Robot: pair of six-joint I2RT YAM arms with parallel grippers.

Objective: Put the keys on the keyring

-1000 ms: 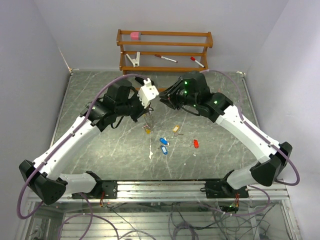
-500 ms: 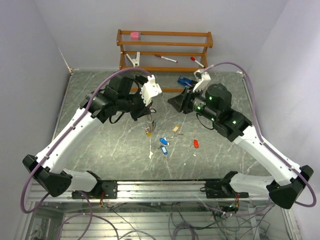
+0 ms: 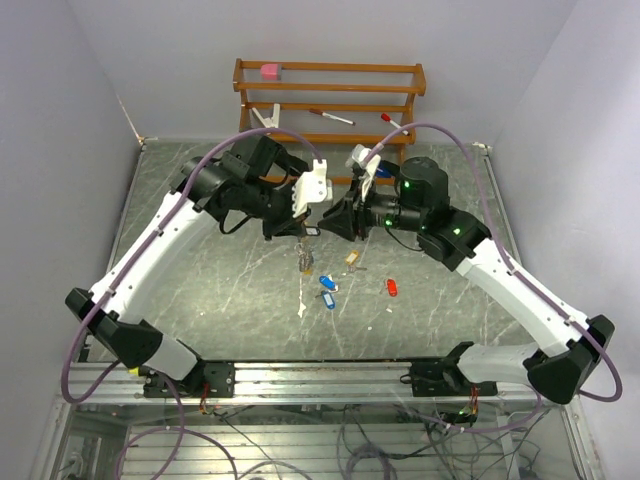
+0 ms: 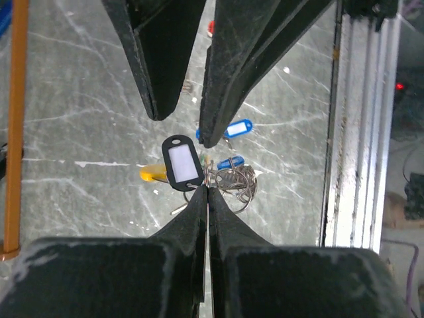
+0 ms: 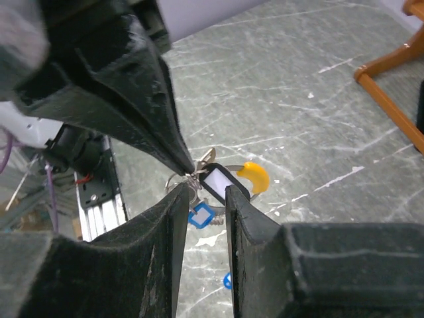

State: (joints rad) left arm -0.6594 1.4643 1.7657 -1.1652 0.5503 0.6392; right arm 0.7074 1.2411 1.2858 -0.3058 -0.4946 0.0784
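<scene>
Where the left gripper (image 4: 207,191) presses its fingers flat together, it pinches the wire of the keyring (image 4: 237,180), held up above the table (image 3: 240,310) — a black key tag (image 4: 183,162) and a yellow tag (image 4: 151,173) hang right at that pinch. Facing it tip to tip, the right gripper (image 5: 208,191) has its fingers slightly parted, with the black key tag just beyond the gap; whether they touch it I cannot tell. Down on the table lie blue keys (image 3: 327,283), a tan key (image 3: 352,258) and a red key (image 3: 392,288) — loose, apart from the ring. A wooden rack (image 3: 330,100) stands at the far edge.
</scene>
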